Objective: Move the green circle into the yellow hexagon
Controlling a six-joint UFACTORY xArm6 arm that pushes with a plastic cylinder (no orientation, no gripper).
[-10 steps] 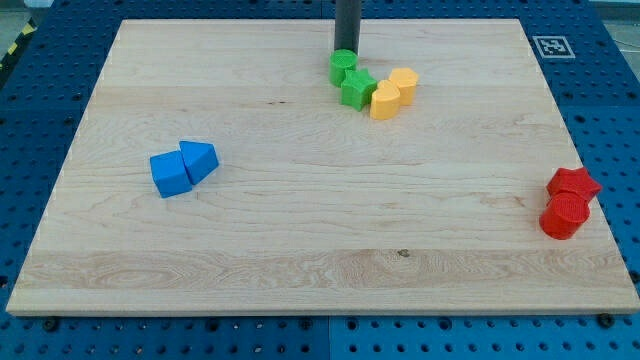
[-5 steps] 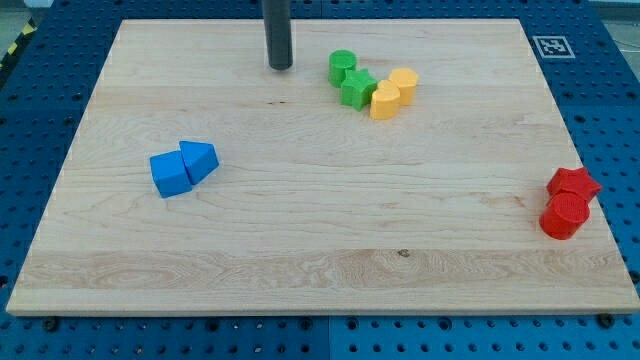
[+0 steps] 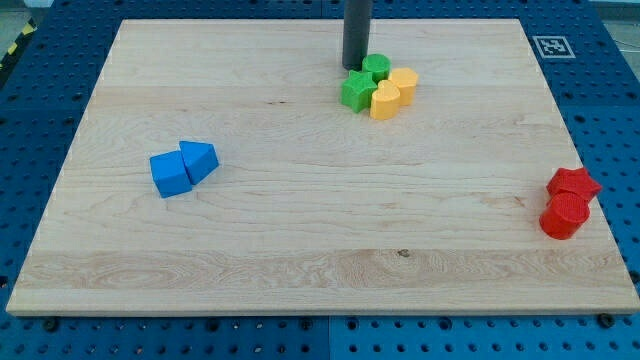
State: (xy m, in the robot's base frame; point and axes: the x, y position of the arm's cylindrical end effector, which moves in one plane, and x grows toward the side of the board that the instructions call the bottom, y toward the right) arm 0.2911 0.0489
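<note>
The green circle (image 3: 376,67) sits near the view's top centre, touching the yellow hexagon (image 3: 403,82) on its right. A green star (image 3: 355,91) lies just below-left of the circle, and a yellow heart-like block (image 3: 385,101) lies below the hexagon. These blocks form one tight cluster. My tip (image 3: 354,65) stands right at the circle's left side, just above the green star.
A blue cube (image 3: 169,174) and a blue triangle (image 3: 200,159) sit together at the view's left. A red star (image 3: 573,184) and a red circle (image 3: 564,216) sit at the right edge. The wooden board (image 3: 300,250) has a marker tag (image 3: 551,45) at its top-right corner.
My tip went left, away from the cluster, then came back to the circle's left side. The green circle has slid right, against the yellow hexagon.
</note>
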